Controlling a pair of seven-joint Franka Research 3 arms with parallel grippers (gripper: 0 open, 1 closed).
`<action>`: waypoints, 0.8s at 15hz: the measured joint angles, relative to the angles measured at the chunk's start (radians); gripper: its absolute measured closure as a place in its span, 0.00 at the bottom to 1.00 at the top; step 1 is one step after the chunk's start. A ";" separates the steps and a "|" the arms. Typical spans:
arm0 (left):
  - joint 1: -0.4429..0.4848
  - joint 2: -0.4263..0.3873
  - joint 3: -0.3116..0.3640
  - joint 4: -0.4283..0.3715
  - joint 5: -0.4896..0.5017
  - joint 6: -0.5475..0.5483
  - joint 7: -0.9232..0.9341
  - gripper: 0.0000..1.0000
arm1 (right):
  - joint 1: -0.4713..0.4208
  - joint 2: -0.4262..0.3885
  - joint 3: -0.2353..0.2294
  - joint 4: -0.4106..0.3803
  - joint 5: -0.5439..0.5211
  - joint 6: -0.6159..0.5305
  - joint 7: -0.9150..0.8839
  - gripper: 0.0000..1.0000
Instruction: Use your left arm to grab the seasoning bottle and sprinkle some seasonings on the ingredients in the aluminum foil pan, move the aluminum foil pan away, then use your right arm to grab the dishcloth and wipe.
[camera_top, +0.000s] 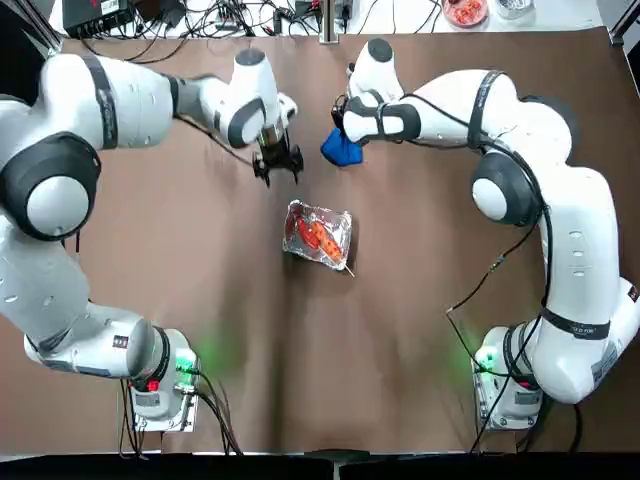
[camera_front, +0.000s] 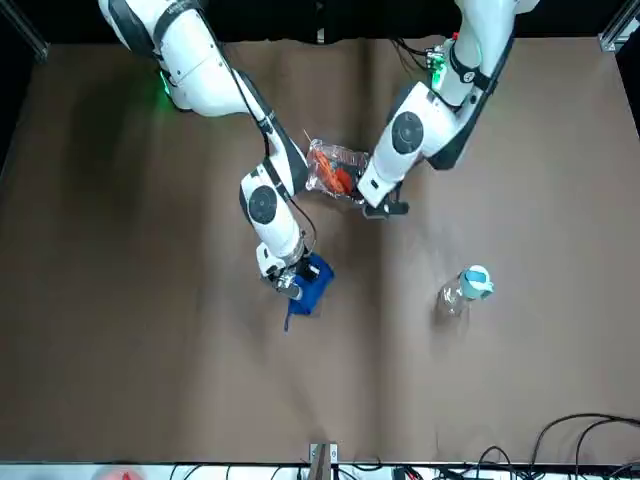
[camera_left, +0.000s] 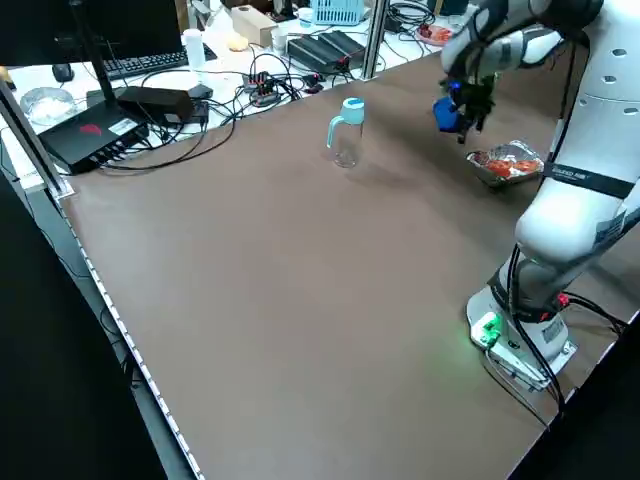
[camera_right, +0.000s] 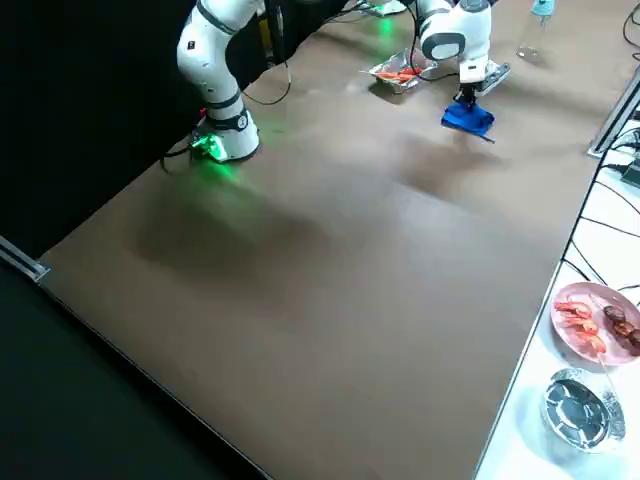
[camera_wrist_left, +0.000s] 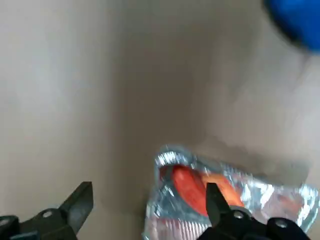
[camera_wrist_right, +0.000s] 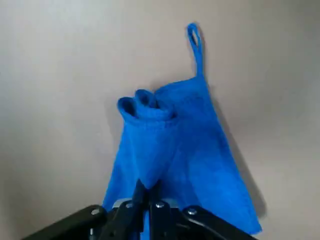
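While the left gripper (camera_top: 279, 165) hovers above the brown table (camera_top: 240, 350) in the top view, the aluminum foil pan (camera_top: 303, 251) sits closer to the robot's bases and slightly to the right, holding red-orange ingredients (camera_top: 329, 243), with a thin stick (camera_top: 349, 270) poking out at one corner. Farther right, the dishcloth (camera_top: 342, 150) hangs at the right gripper (camera_top: 340, 108).

From the front view, the seasoning bottle (camera_front: 462, 291), clear with a light blue cap (camera_front: 476, 282), is on the robot's left side of the table, well apart from the pan.

The left side view shows that bottle standing upright.

Across the table's far edge in the right side view are a pink plate (camera_right: 577, 347) of food and a round foil bowl (camera_right: 583, 410).

By the left wrist view, the left gripper's two fingers are spread wide with nothing between them.

Seen in the right wrist view, the right gripper's fingers are pressed together, pinching a gathered fold of the blue dishcloth; its hanging loop (camera_wrist_right: 196, 45) sticks out beyond.
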 joint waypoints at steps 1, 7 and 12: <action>0.012 0.001 0.013 0.036 0.034 -0.026 0.003 0.00 | 0.004 0.012 0.000 0.005 0.000 0.011 0.011 0.94; 0.098 0.094 0.026 0.284 0.237 -0.243 0.074 0.00 | 0.038 0.069 0.000 0.026 0.000 0.104 0.055 0.94; 0.150 0.161 0.027 0.483 0.275 -0.479 0.261 0.00 | 0.086 0.115 0.001 0.079 0.000 0.190 0.093 0.94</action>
